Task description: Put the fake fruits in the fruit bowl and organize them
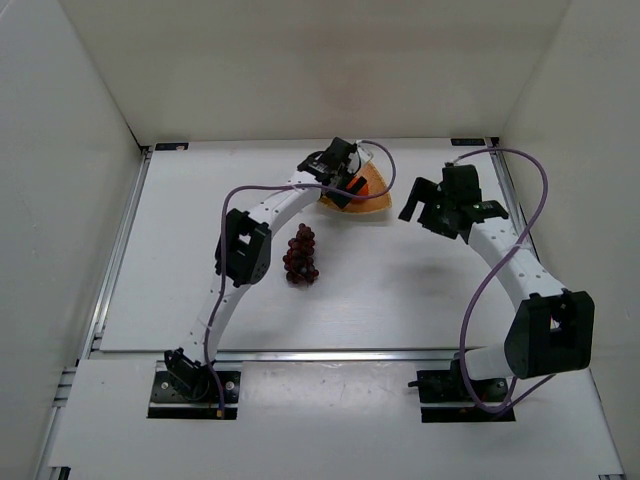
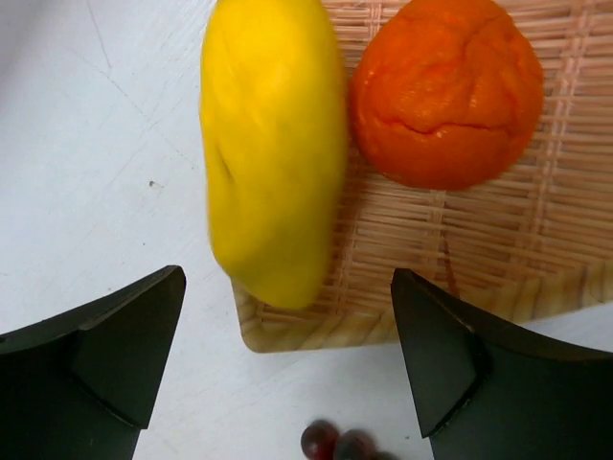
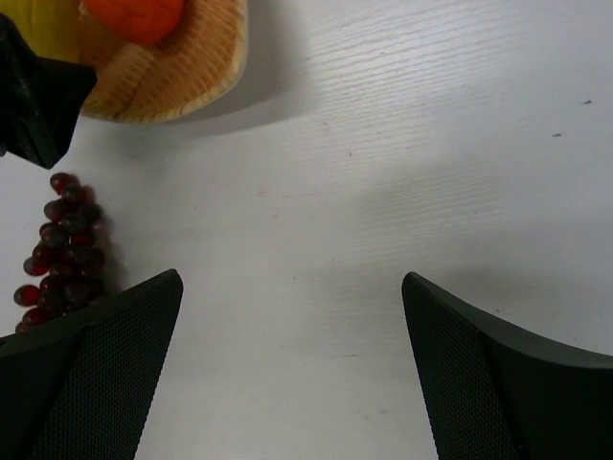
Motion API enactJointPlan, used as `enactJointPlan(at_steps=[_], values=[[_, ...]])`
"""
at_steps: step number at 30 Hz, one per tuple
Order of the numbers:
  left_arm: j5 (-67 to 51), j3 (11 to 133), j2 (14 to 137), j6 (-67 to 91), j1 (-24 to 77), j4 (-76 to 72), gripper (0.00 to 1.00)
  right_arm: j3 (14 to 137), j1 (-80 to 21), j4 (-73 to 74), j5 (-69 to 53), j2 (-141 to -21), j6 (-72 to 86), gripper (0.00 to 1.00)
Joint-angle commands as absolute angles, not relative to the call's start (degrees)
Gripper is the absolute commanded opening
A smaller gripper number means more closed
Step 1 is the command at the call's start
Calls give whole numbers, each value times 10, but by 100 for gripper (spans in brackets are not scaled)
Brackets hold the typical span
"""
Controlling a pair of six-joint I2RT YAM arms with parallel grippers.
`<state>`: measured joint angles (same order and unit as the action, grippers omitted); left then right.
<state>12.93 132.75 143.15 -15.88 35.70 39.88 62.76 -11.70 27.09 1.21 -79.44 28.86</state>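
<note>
yellow banana (image 2: 273, 153) astride bowl (image 2: 316, 331) edge

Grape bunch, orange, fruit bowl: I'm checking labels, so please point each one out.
grape bunch (image 1: 301, 254): top external view, middle of the cluster.
orange (image 2: 445, 91): left wrist view, centre of its skin.
fruit bowl (image 2: 536, 259): left wrist view, bare woven surface below the orange.

bowl (image 2: 536, 249) w/ banana (image 2: 273, 153), orange (image 2: 445, 91); grapes (image 1: 301, 254) outside

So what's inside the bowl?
The orange and the yellow banana piece sit side by side in the bowl; the banana hides one edge. The grape bunch lies outside it. From above, the left gripper covers part of the bowl.
</note>
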Motion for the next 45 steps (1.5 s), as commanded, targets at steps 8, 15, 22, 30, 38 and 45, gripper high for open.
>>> enactJointPlan(at_steps=[8, 15, 22, 30, 38, 45], values=[[174, 1220, 1218, -160, 359, 387, 100, 639, -207, 251, -31, -749, 201, 100], [279, 1079, 1055, -165, 301, 393, 100, 676, -374, 262, 11, -825, 209, 100], [294, 958, 936, -123, 176, 451, 100, 839, -482, 262, 29, -1013, 294, 100], [247, 882, 879, -91, 99, 505, 100, 1091, -512, 469, 110, -1250, 372, 100], [215, 865, 868, -74, 83, 511, 100, 1086, -517, 511, 153, -1301, 392, 97], [209, 860, 868, -57, 83, 516, 100, 1051, -517, 485, 135, -1276, 381, 51]])
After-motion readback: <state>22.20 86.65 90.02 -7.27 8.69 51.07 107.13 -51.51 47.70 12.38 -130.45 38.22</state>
